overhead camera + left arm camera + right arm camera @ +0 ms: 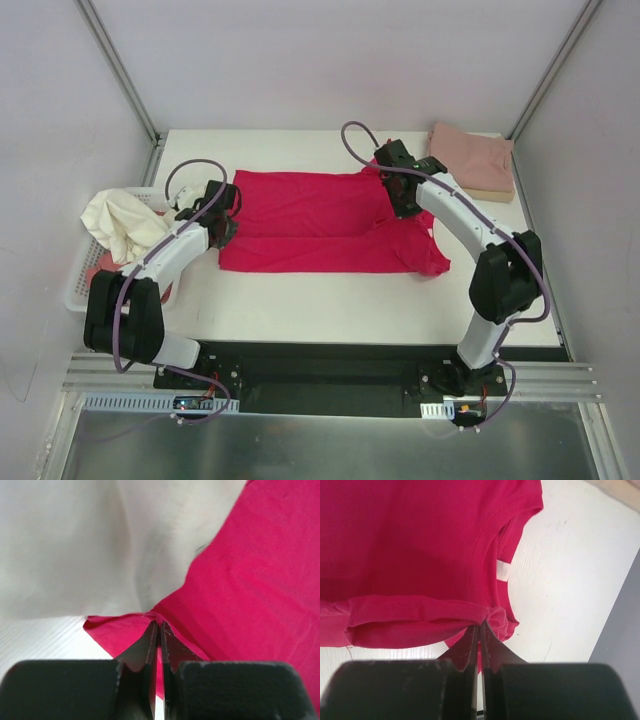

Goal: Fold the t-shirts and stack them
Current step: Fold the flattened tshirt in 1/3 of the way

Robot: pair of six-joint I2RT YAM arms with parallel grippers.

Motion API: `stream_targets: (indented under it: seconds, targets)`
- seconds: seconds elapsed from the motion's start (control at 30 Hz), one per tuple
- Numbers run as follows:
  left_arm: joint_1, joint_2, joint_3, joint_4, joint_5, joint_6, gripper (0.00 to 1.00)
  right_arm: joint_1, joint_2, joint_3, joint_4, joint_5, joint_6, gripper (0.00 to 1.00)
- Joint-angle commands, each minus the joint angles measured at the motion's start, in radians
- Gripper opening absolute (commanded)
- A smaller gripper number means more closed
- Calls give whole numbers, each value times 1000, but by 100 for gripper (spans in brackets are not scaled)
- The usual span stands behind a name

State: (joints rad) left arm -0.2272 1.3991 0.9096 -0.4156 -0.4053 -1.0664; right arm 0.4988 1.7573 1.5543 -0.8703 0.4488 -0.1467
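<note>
On the white table [300, 300], left fingers [157, 629] and right fingers [481, 630] pinch the crimson t-shirt [320, 225].

Left arm [170, 250] and right arm [462, 214] alike — white shells, black joints — each with looped purple cables [196, 162].

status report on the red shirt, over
Left gripper shut on red shirt corner. Right gripper shut on its folded edge. Shirt partly folded on table. Nothing blocking.

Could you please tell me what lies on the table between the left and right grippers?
The red t-shirt spans the whole stretch in the top view, with the left gripper and right gripper each pinching an edge.
</note>
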Motion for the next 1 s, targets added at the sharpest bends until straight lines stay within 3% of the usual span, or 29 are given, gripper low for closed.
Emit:
stream_targets:
  seconds: [0.0,0.07,0.17,0.27,0.33,0.4,0.47,0.57,0.6,0.67,0.7,0.73,0.77,0.8,0.97]
  targets:
    - [12,47,72,20,-49,26,0,-32,62,84,33,-67,-209,1]
    - [14,84,90,18,-47,26,1,-42,94,125,50,-119,-276,1]
    - [20,135,113,18,-33,31,7,-52,143,134,108,-203,-511,1]
    - [22,170,136,18,-32,39,7,-60,244,218,67,-260,-712,8]
    - [23,193,152,18,-35,42,8,-63,298,283,-5,-289,-833,19]
    - [22,204,160,18,-32,52,14,-63,367,372,-24,-295,-861,32]
    - [25,205,166,15,-38,59,16,-62,405,401,3,-245,-867,37]
    - [23,192,164,18,-35,71,45,-63,397,405,98,-133,-811,47]
    - [23,176,164,17,-23,74,65,-63,384,391,115,-118,-792,52]
    - [22,155,153,18,-6,83,78,-62,317,356,165,-104,-696,59]
    - [22,129,150,17,20,88,86,-62,285,336,177,-110,-654,67]
    - [19,114,143,18,34,95,97,-63,251,272,213,-117,-613,72]
    - [14,100,141,20,48,103,99,-63,172,235,240,-117,-566,79]
    - [-1,74,138,20,62,109,99,-62,131,190,260,-122,-460,97]
    - [-87,26,140,20,125,161,99,-65,-126,-110,340,-203,-105,97]
